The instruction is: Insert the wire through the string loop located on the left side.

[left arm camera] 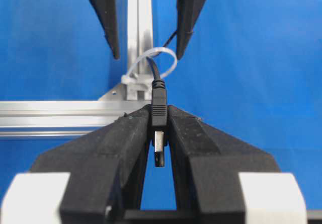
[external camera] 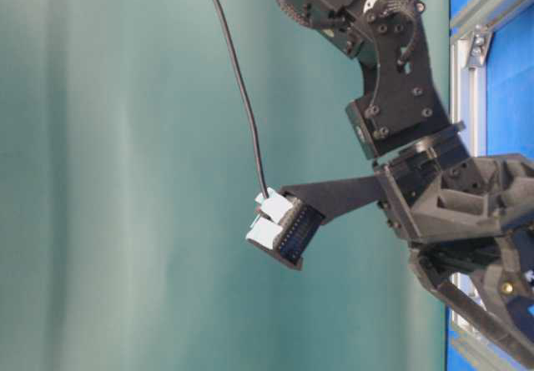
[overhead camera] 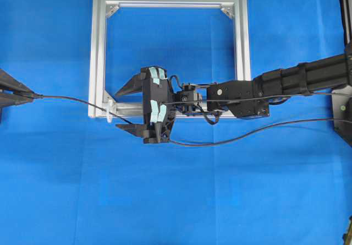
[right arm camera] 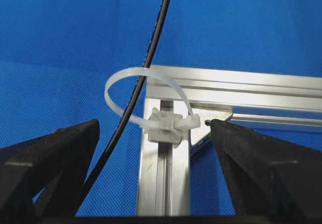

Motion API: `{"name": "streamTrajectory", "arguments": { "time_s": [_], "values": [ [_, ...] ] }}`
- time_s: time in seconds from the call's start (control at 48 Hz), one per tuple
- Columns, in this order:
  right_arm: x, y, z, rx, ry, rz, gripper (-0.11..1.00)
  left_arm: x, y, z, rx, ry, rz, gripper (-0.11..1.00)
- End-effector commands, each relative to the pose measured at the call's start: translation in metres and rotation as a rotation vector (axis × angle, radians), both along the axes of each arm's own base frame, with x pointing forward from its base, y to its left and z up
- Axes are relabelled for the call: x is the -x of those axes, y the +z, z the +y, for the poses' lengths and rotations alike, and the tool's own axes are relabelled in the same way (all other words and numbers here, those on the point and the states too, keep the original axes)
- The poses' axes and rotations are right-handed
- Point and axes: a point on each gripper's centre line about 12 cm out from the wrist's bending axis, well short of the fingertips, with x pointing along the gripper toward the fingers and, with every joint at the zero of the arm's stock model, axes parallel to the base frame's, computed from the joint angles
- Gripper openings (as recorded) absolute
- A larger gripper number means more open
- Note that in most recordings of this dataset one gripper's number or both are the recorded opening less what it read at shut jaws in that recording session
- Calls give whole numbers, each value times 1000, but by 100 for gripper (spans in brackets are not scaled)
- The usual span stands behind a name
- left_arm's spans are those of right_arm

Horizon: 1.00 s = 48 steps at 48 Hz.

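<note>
I have the left gripper (left arm camera: 159, 128) clamped hard on the plug at the end of the wire (overhead camera: 82, 101), jaws almost fully together, with the plug's metal tip poking back between them at lower centre of the left wrist view. The right gripper (overhead camera: 131, 109) stands at its widest with nothing between its fingers, which sit on either side of the loop at centre of the overhead view.

The wire is a thin black cable, round and smooth. In the overhead view it runs from the left edge rightward past the frame's lower left corner and on to the right edge. I judge it light and limp along its length, so it will sag and trail wherever the plug leads. The plug is the one stiff part and the sensible place to hold; the moulded body gives the pads a flat purchase, though the cable jacket itself looks slippery.

The string loop (right arm camera: 146, 95) is a thin translucent white band, like a cable tie, arching up from a small white clip on the aluminium frame (right arm camera: 236, 95) at centre of the right wrist view. There the cable passes through its arch. It looks springy and easily bent aside.
</note>
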Motion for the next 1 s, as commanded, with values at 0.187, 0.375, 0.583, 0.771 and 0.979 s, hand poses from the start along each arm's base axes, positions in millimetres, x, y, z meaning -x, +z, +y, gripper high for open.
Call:
{"name": "streamTrajectory", "arguments": {
  "time_s": [0.187,0.375,0.583,0.771,0.979],
  "values": [
    [-3,16,1,-2,-1,-41,94,-3,8,0,16,6,-28,28],
    [-3,16,1,-3,-2,-41,94,-3,5,0,17,5,-17,83],
    [-3,18,1,-5,-2,-41,94,-3,5,0,14,5,-16,83],
    [3,41,1,-5,-2,-74,94,-3,5,0,14,4,-16,83],
    [15,76,0,-7,-3,-115,94,-3,5,0,12,3,-18,83]
  ]
}}
